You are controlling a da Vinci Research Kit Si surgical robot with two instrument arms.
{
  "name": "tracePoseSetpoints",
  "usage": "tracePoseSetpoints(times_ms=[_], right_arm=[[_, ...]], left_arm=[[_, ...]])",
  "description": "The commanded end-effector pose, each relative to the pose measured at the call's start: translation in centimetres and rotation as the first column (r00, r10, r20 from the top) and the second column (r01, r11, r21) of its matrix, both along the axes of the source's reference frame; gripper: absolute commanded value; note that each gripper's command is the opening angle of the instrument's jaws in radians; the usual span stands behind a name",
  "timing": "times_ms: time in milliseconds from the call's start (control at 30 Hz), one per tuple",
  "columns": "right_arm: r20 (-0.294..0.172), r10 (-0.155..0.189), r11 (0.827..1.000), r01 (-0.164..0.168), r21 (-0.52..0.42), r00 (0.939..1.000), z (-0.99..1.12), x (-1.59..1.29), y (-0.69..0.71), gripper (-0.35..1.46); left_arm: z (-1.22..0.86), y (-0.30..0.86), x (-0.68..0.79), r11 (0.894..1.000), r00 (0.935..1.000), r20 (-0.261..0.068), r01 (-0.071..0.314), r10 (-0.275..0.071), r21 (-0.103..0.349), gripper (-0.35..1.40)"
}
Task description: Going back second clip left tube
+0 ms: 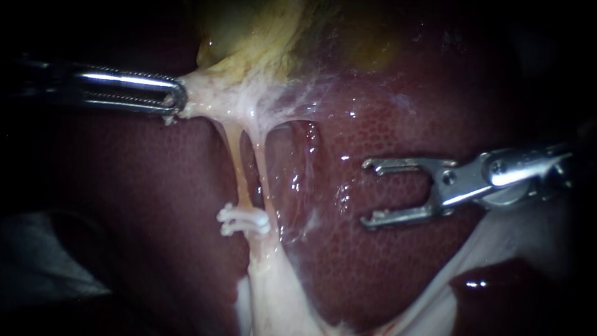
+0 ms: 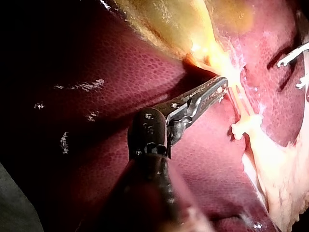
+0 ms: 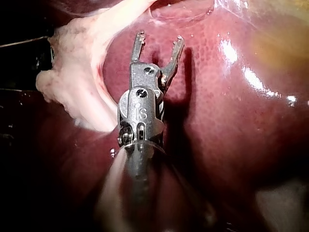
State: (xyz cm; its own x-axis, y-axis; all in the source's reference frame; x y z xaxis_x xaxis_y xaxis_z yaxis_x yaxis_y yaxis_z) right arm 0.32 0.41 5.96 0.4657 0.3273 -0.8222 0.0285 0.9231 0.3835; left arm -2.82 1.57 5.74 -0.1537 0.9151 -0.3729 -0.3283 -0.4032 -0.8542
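As I judge it, the step is backing my right instrument (image 1: 367, 193) away from the left tube (image 1: 232, 158). Its hand stands apart and empty over bare liver (image 1: 398, 267). The tube with its white clip (image 1: 244, 221) lies well ahead of the tips, with nothing between. I would draw straight back along the shaft with the hand left apart. I would lift it off the liver beneath so the lower tip does not scrape, and steer clear of the pale flap (image 1: 497, 249) beside the shaft. My left instrument (image 1: 177, 99) is clamped on pale tissue (image 1: 205, 99) under the gallbladder (image 1: 249, 37), stretching both tubes taut. That pull should hold steady so the clip is not tugged.

I cannot tell whether the white piece is one clip or two side by side. Nor can I tell whether it reaches across to the right tube (image 1: 261, 168). Both shafts run off into the dark.
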Motion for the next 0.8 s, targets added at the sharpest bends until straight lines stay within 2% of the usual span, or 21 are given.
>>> tracePoseSetpoints(times_ms=[33,167,400,700,800], right_arm=[[0.001,0.003,1.0,-0.003,0.003,1.0,-0.01,-0.01,0.01,0.5],[0.002,0.002,1.0,-0.002,-0.002,1.0,-0.04,-0.04,0.02,0.5],[-0.002,-0.002,1.0,0.002,0.001,1.0,-0.05,-0.04,0.01,0.5],[-0.011,-0.014,1.0,0.014,0.007,0.9998,-0.08,-0.03,-0.01,0.5],[-0.027,-0.028,0.999,0.028,0.017,0.9992,-0.1,0.0,-0.03,0.5]], left_arm=[[0.04,-0.02,-0.03,1.0,1.0,-0.003,0.002,-0.002,-0.004,-0.35],[0.27,-0.09,-0.14,1.0,1.0,-0.004,0.006,-0.006,-0.017,-0.35],[0.61,-0.13,-0.33,1.0,0.9999,-0.01,-0.009,0.009,0.002,-0.35],[0.62,-0.12,-0.34,1.0,0.9999,-0.01,-0.009,0.009,0.002,-0.35],[0.6,-0.13,-0.33,1.0,0.9999,-0.009,-0.01,0.01,0.002,-0.35]])
